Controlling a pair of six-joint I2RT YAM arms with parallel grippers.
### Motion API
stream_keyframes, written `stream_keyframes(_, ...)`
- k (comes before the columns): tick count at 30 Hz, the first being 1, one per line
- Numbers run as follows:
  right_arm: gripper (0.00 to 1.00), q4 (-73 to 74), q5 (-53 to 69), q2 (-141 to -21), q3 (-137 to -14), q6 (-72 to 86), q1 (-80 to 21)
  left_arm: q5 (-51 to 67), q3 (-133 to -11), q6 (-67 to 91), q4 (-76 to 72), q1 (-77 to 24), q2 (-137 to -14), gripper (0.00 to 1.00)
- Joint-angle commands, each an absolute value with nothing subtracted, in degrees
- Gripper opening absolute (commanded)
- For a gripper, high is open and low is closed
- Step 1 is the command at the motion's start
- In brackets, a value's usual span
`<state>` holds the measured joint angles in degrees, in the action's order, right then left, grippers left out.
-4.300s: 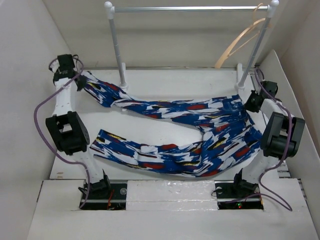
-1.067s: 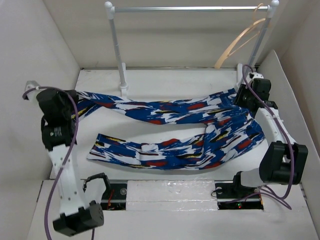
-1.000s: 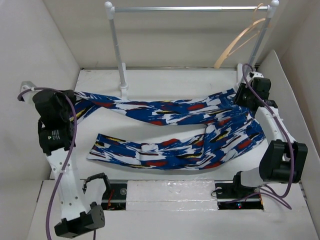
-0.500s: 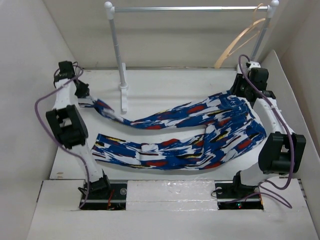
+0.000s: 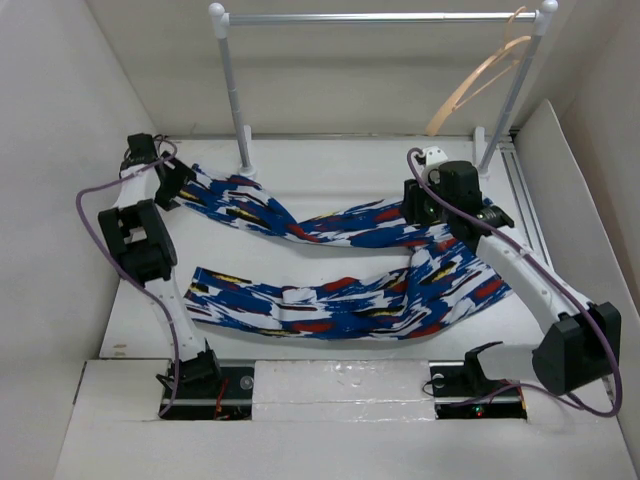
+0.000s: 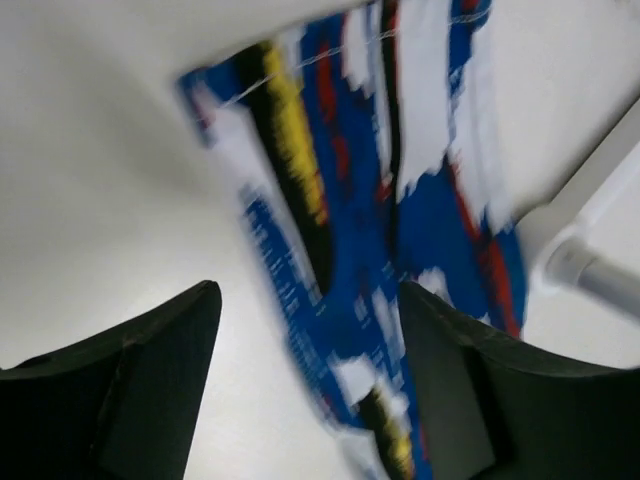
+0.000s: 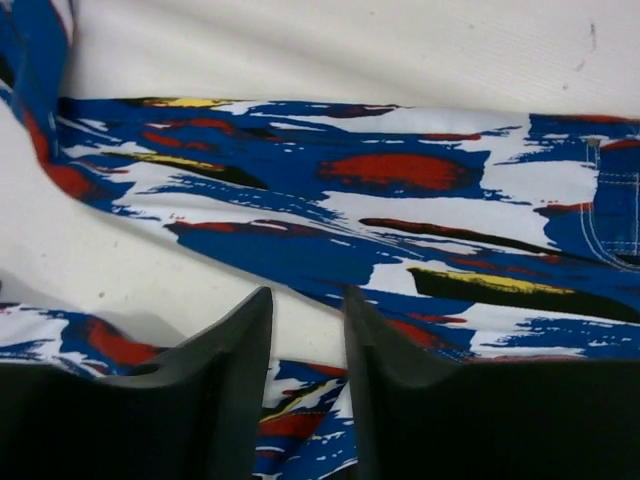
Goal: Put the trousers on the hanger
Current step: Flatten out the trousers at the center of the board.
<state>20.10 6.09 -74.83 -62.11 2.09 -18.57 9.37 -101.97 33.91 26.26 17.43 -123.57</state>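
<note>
The trousers [image 5: 340, 300], blue and white with red, black and yellow dashes, lie spread on the white table, two legs running left from the waist at the right. My left gripper [image 5: 178, 183] is at the far leg's cuff. In the left wrist view it [image 6: 308, 300] stands open, jaws wide, the blurred cuff [image 6: 360, 200] lying on the table under the gap. My right gripper [image 5: 418, 205] hovers over the far leg near the waist; its jaws [image 7: 306, 300] are narrowly open with nothing between them, above the fabric [image 7: 400, 200]. The tan hanger [image 5: 478, 75] hangs from the rail at the back right.
A metal rail rack [image 5: 380, 17] on white posts [image 5: 236, 100] spans the back of the table; its left post base [image 6: 580, 265] sits close to the right of my left fingers. White walls enclose the left, right and back.
My left gripper has gone from shut to open at the far leg's cuff, near the left post. The right arm has swung left from the back right corner to over the far leg.
</note>
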Motion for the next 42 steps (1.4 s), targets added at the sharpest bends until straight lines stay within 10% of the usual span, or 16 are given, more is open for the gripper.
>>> stream_keyframes(1, 0.38, 19.43, 4.75, -71.37, -61.09, 0.97, -19.78, 5.36, -88.81, 35.94, 13.32, 20.91, -107.08, 0.65)
stream_keyframes(5, 0.24, 20.82, 4.66, -68.21, -59.50, 0.70, -21.18, 7.91, -79.37, 37.18, 11.24, 22.93, -104.84, 0.63)
stream_keyframes(18, 0.51, 26.54, 8.79, -61.79, -56.08, -2.20, -12.30, 13.09, -87.02, 37.96, 14.42, 20.39, -122.17, 0.57)
stream_keyframes(20, 0.51, 27.59, 8.88, -60.91, -55.90, -1.85, -10.64, 12.40, -87.53, 38.93, 13.19, 20.39, -122.78, 0.18)
stream_keyframes(25, 0.52, 28.30, 8.70, -59.94, -54.58, -0.79, -8.01, 12.13, -92.63, 38.06, 17.38, 20.39, -125.59, 0.00)
stream_keyframes(42, 0.74, 14.33, 3.25, -77.87, -53.79, 10.46, 10.11, 2.02, -63.37, 39.99, 16.08, 29.09, -89.39, 0.00)
